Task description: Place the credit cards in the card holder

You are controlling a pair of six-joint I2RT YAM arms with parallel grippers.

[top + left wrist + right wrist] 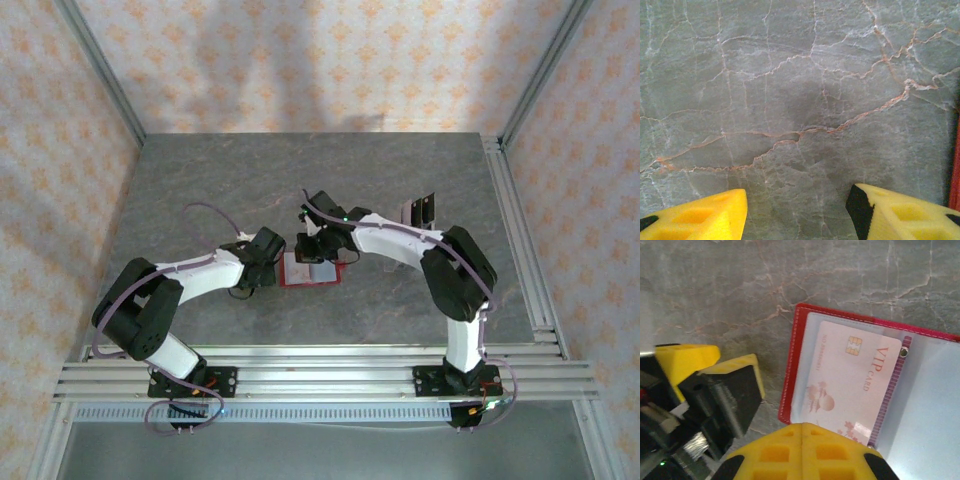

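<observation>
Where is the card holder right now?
In the top view, the card holder lies open mid-table, between the left gripper on its left and the right gripper at its far edge.

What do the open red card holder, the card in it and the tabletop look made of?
Open red card holder: probably leather or faux leather, with a stitched border; pale inner pockets look like clear plastic film. Pale pink VIP card: smooth printed plastic with a gold chip. Grey veined tabletop: matt marble look, stone or laminate, unclear.

The card holder [325, 275] lies on the table [200, 190] right of the left claw [797, 212], a card [850, 385] inside
</observation>
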